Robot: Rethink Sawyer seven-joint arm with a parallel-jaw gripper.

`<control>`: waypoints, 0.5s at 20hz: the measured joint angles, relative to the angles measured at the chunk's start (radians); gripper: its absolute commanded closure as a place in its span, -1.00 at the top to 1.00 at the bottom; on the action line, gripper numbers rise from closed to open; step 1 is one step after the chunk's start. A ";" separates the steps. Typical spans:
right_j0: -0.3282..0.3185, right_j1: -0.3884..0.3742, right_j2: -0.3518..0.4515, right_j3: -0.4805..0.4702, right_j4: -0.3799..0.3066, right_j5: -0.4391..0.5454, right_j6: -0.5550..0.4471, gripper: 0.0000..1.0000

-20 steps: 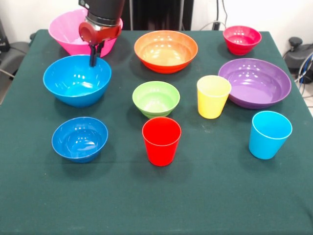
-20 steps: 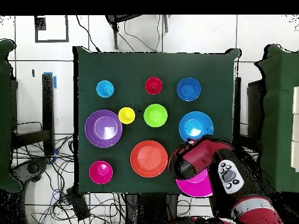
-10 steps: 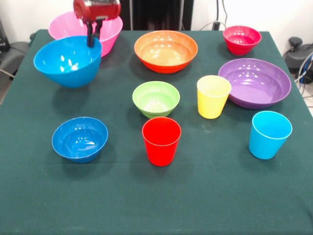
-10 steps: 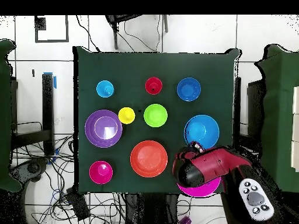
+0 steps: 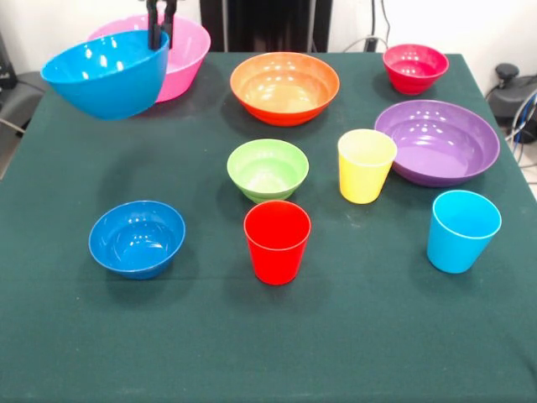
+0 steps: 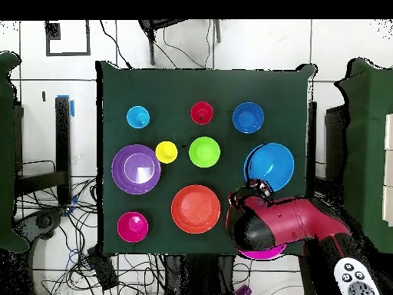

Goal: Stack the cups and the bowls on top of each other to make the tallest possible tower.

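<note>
My gripper (image 5: 159,38) is shut on the far rim of the large blue bowl (image 5: 105,74) and holds it tilted in the air, above the table's left side in the front view. In the overhead view the bowl (image 6: 269,164) hangs beside my red arm (image 6: 284,224). The large pink bowl (image 5: 183,49) stands behind it. The orange bowl (image 5: 284,86), small red bowl (image 5: 414,67), purple bowl (image 5: 436,141), green bowl (image 5: 268,169) and small blue bowl (image 5: 137,238) stand apart on the table. So do the yellow cup (image 5: 365,165), red cup (image 5: 277,242) and sky-blue cup (image 5: 462,231). No tower stands.
A dark green cloth (image 5: 352,336) covers the table. Cables and grey equipment (image 5: 513,88) lie off the right edge in the front view. In the overhead view my arm hides most of the pink bowl (image 6: 261,253).
The gripper has lifted the large blue bowl off the table and carried it higher and leftward in the front view. The bowl now hangs tilted. Nothing else has moved.
</note>
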 measured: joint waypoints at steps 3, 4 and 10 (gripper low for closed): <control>-0.011 -0.048 0.056 0.005 0.058 0.008 0.000 -1.00; -0.012 -0.056 0.065 0.006 0.069 0.012 0.000 -1.00; -0.013 -0.132 0.164 0.007 0.215 0.111 0.000 -1.00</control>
